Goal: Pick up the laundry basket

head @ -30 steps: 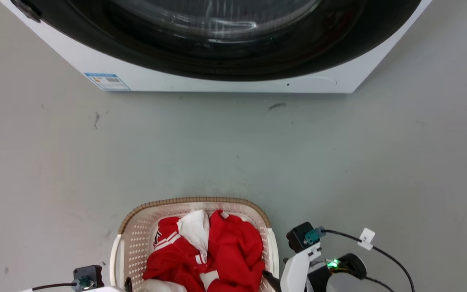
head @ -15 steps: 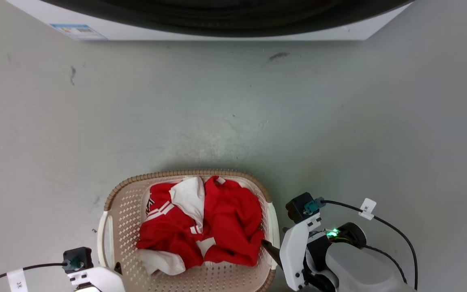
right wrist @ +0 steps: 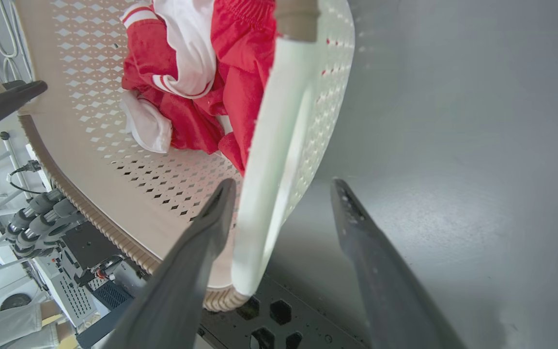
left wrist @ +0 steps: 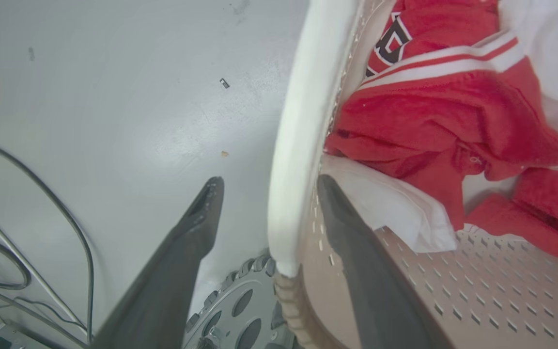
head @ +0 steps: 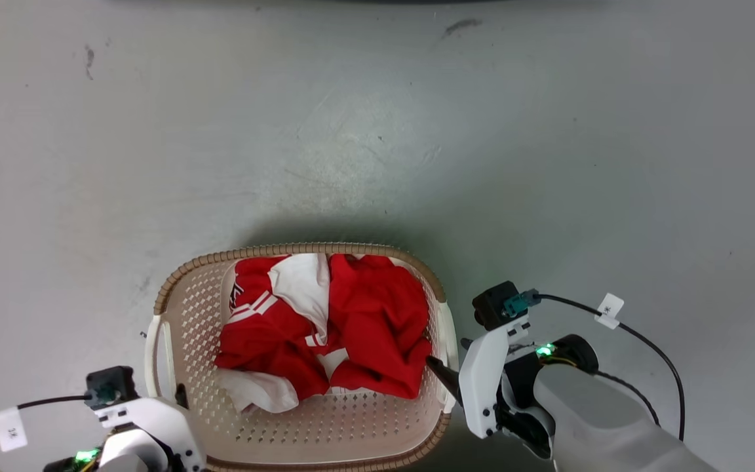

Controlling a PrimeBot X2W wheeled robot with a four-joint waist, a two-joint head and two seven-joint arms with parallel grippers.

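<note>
The laundry basket, cream with a brown woven rim, stands on the grey floor in the lower middle of the head view and holds red and white clothes. My left gripper is open and straddles the basket's white left handle, one finger outside and one inside against the perforated wall. My right gripper is open too, with the white right handle standing between its fingers, close to the inner one. In the head view one dark right finger reaches inside the basket's right wall.
Bare grey floor stretches ahead of the basket and to both sides. Cables trail from both wrists. The robot's base lies under the basket's near edge. A person's sleeve shows at the lower left of the right wrist view.
The head camera has tilted down: the washing machine has slid out of the top and the basket sits higher in the picture. Both grippers stay at the basket's handles.
</note>
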